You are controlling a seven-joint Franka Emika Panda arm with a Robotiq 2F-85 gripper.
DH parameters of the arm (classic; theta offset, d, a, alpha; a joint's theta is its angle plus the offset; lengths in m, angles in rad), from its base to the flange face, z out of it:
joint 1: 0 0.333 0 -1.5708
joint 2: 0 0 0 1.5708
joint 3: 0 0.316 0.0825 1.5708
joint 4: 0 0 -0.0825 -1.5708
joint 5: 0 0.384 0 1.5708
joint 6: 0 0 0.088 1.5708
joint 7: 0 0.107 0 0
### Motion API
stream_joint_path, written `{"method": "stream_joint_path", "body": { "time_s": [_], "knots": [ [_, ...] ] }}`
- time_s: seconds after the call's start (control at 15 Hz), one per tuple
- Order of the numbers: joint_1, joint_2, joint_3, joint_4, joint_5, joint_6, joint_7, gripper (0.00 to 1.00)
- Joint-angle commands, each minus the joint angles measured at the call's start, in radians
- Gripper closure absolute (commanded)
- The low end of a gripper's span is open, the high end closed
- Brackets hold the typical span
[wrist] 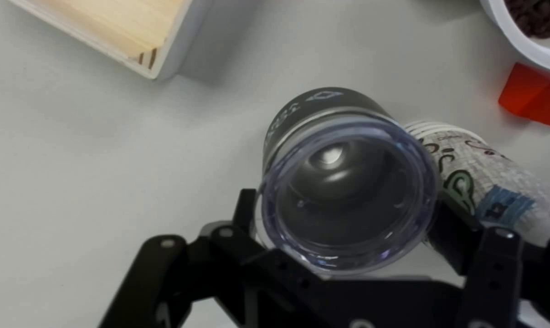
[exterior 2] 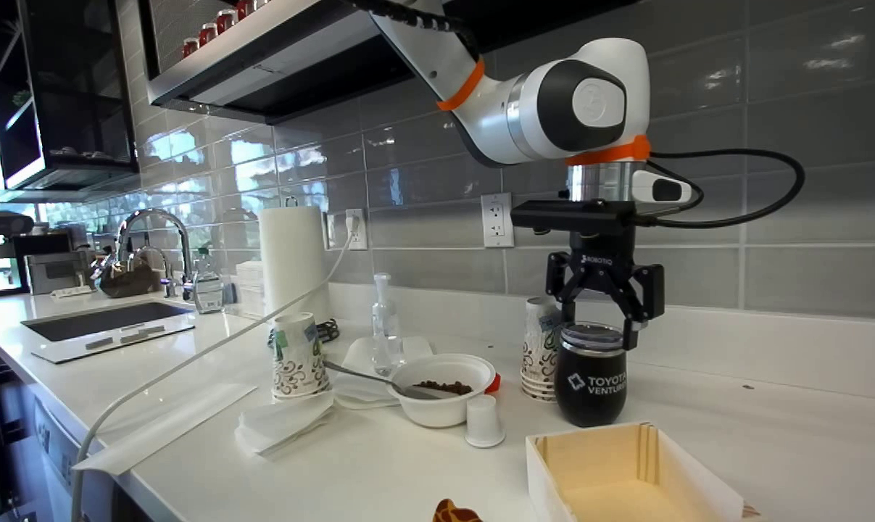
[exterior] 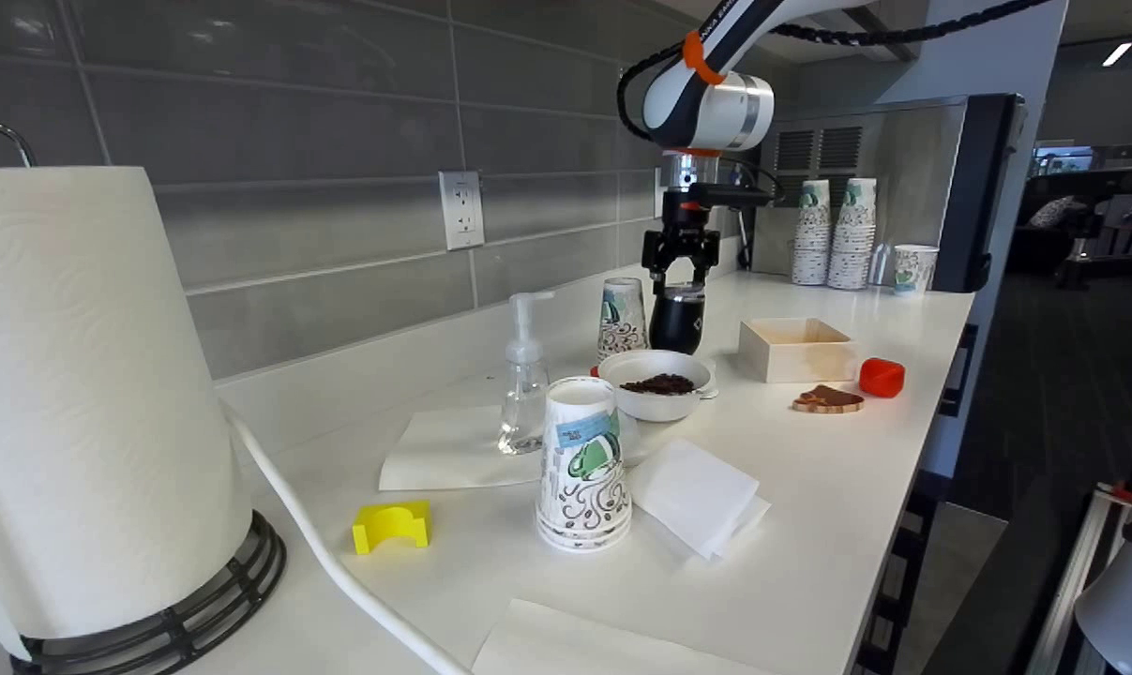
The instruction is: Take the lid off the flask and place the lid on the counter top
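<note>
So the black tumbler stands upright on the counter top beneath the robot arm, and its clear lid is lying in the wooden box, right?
Not quite. The clear lid isn't in the wooden box: the wrist view shows it on top of the black tumbler, with the end effector straddling it. The tumbler does stand upright on the counter top beneath the robot arm.

Around the flask [exterior 2: 591, 395]: cup stack [exterior 2: 539, 351], just beside, blocking one flank; wooden box [exterior: 809, 364], near, roomward; counter top [exterior 2: 705, 413], open on opposite flank.
</note>
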Motion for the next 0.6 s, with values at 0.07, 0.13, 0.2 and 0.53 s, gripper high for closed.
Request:
{"method": "stream_joint_path", "body": {
  "time_s": [0.07,0.13,0.2,0.53],
  "knots": [
    [-0.010,0.012,0.012,0.040,0.008,-0.033,-0.004,0.33],
    [-0.010,0.012,0.013,0.040,0.007,-0.033,-0.004,0.33],
    [-0.009,0.011,0.014,0.042,0.006,-0.034,-0.002,0.33],
    [-0.006,0.008,0.015,0.053,0.001,-0.036,0.006,0.33]
  ]
}}
